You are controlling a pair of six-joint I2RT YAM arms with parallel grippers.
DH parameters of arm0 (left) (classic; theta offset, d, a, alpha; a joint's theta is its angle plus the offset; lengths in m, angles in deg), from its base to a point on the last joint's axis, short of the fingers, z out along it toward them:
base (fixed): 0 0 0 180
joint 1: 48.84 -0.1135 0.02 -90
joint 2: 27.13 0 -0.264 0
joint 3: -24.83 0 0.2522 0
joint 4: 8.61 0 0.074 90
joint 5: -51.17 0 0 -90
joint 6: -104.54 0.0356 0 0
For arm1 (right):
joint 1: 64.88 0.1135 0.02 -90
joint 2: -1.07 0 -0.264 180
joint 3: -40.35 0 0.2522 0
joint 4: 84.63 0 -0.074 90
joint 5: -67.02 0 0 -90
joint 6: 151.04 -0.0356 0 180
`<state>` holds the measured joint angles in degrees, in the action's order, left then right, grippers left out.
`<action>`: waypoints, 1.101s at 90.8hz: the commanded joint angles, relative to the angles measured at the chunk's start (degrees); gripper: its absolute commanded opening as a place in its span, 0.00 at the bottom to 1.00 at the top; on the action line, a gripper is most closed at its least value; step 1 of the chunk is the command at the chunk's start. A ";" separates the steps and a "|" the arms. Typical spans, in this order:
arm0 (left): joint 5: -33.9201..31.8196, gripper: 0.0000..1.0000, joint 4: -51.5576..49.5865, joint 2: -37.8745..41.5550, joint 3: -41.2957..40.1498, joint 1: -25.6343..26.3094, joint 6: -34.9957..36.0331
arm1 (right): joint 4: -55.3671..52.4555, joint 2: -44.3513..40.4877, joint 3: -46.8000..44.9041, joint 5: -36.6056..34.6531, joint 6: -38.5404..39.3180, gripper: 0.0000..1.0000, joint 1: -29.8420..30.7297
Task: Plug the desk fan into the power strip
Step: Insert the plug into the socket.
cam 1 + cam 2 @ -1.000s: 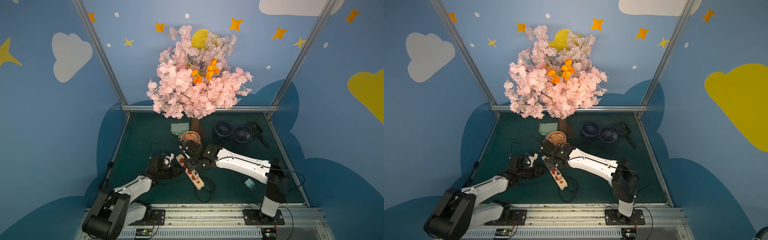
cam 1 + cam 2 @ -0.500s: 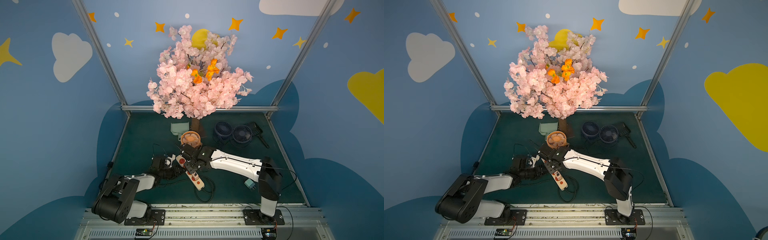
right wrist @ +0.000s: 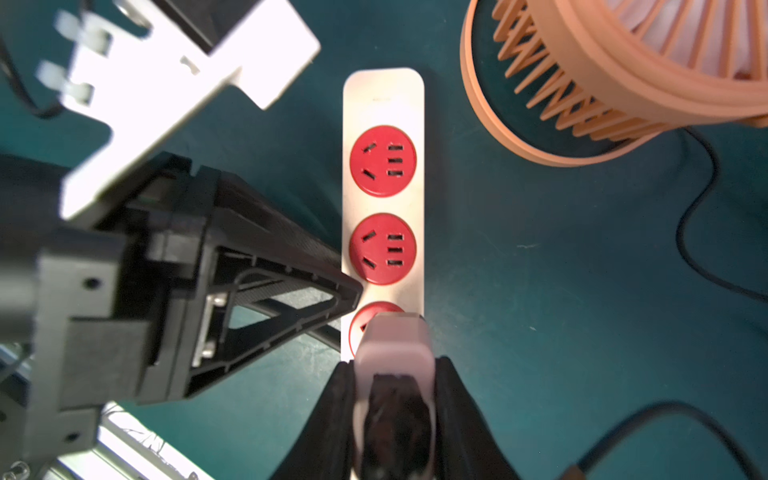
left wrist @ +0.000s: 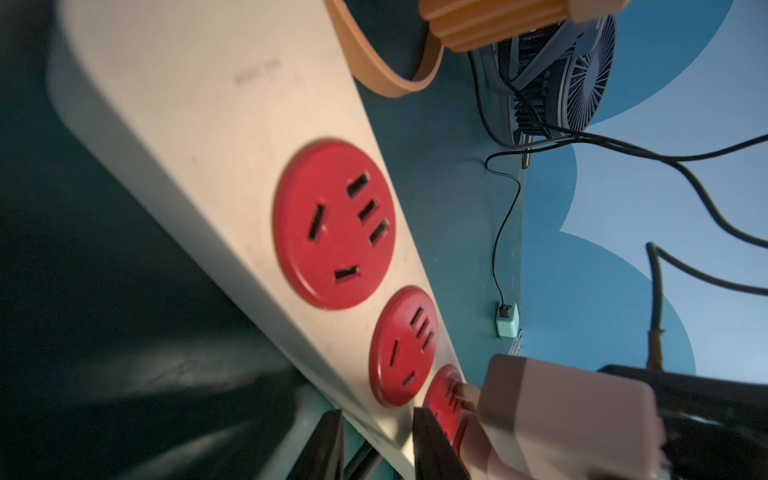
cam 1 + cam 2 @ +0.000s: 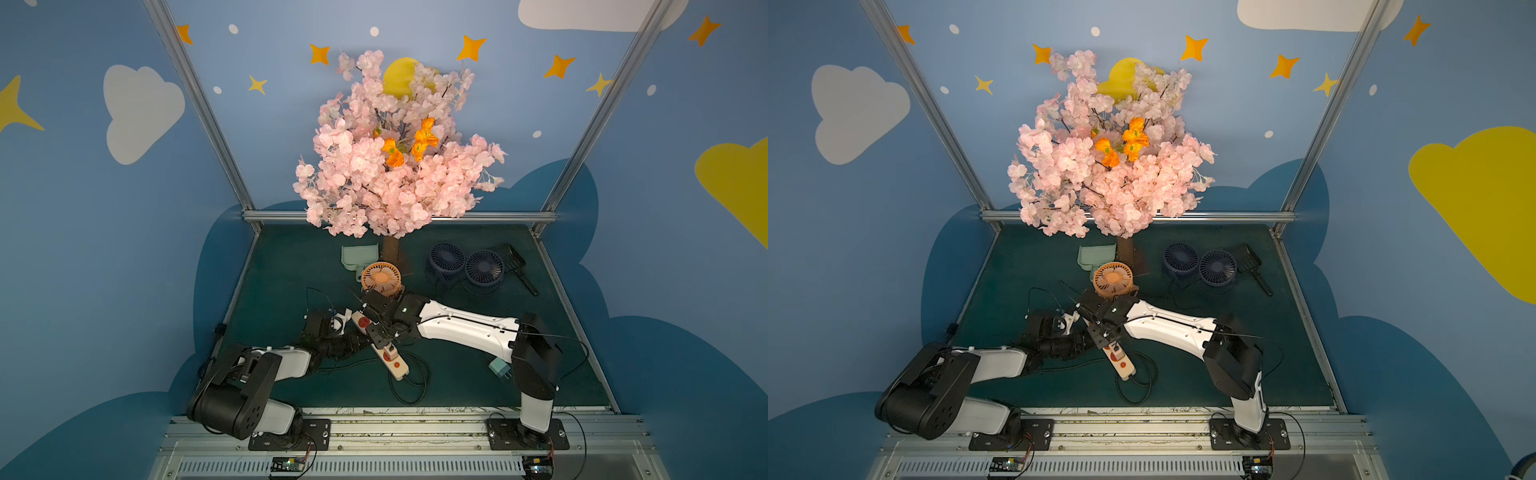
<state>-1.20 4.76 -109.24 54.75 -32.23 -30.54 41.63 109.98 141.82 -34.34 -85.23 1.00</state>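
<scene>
- The right gripper point(image 3: 395, 370) has its jaws closed on a pale pink plug adapter point(image 3: 392, 345), one jaw on each side, with the adapter's nose right over the third red socket point(image 3: 376, 316) of the power strip point(image 3: 382, 99).
- In the left wrist view the adapter's prongs point(image 4: 461, 392) seem to be at the socket face, not clearly seated.
- The left gripper point(image 4: 378, 444) has its jaws nearly shut at the left long edge of the strip, just beside the adapter.
- Ahead of both pairs of jaws, two more red sockets stand free; past the strip's end sits the orange desk fan point(image 3: 623, 70) on the green counter point(image 3: 540, 270), its thin black cord point(image 3: 698, 232) trailing to the side.
- Risk: if the prongs meet the slots off-angle, pushing down could jam or tilt the adapter in the jaws.
- Risk: the left gripper is at one edge only, so a hard push may slide or pivot the strip.
- Risk: the slack cord could snag on the right arm.
</scene>
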 commanded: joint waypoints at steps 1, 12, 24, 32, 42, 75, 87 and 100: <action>0.64 0.32 1.00 -0.68 -0.71 -0.08 0.26 | 1.33 -0.34 -1.35 0.58 -0.72 0.00 0.56; 0.60 0.32 1.04 -0.87 -0.78 -0.12 0.19 | 1.56 -0.47 -2.00 0.23 -0.64 0.00 0.56; 0.48 0.32 1.15 -0.95 -0.78 -0.05 0.15 | 0.31 -0.45 -2.76 -1.00 0.01 0.00 0.55; 0.49 0.32 1.16 -1.10 -0.70 -0.12 0.17 | -0.09 -0.72 -3.69 -1.64 0.47 0.00 0.51; 0.42 0.31 1.24 -1.36 -0.71 -0.08 0.24 | 0.95 -0.82 -5.84 -0.78 0.83 0.00 0.73; 0.17 0.31 1.38 -1.82 -0.70 -0.09 -0.07 | -1.74 3.75 -10.21 -0.33 2.64 0.00 1.56; 0.16 0.31 1.42 -1.76 -0.72 -0.09 -0.21 | -4.06 5.17 -10.49 -0.91 3.13 0.00 2.00; 0.17 0.31 1.42 -1.94 -0.69 -0.03 -0.33 | -5.49 4.57 -12.25 -0.83 2.78 0.00 2.12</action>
<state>-0.89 6.20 -110.37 54.73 -32.23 -30.91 47.75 108.40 135.52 -37.83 -82.80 2.82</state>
